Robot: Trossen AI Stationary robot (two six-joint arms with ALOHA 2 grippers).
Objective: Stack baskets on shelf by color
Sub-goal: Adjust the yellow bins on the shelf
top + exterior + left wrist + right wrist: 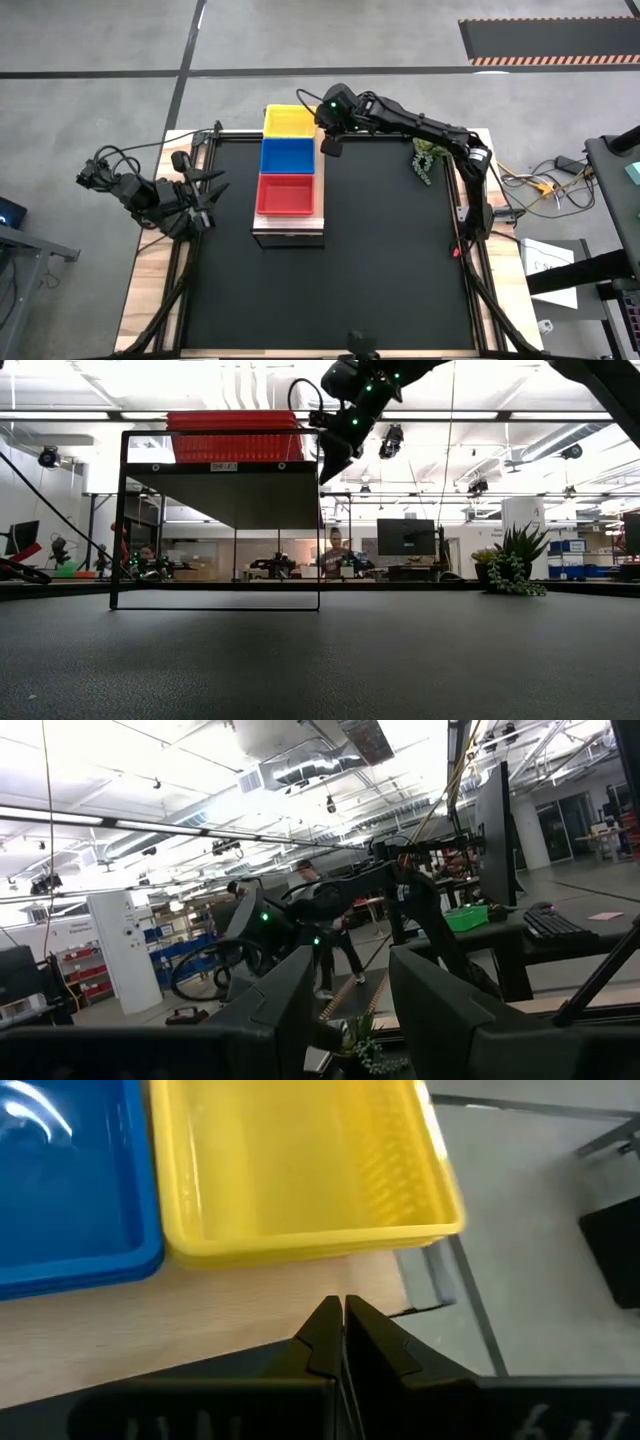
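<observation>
Right gripper (331,146), fingers pinched together and empty, hangs at the shelf's (288,231) 3 o'clock edge. Yellow basket (289,121) lies toward 10 o'clock, nearest this arm. Left gripper (205,196) waits spread wide, off toward 9.

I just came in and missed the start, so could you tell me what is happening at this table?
Yellow, blue and red baskets sit in a row on the shelf. The right gripper hangs beside the shelf by the yellow basket, its fingers shut and empty. The left gripper waits at the table's left edge, open, holding nothing.
</observation>
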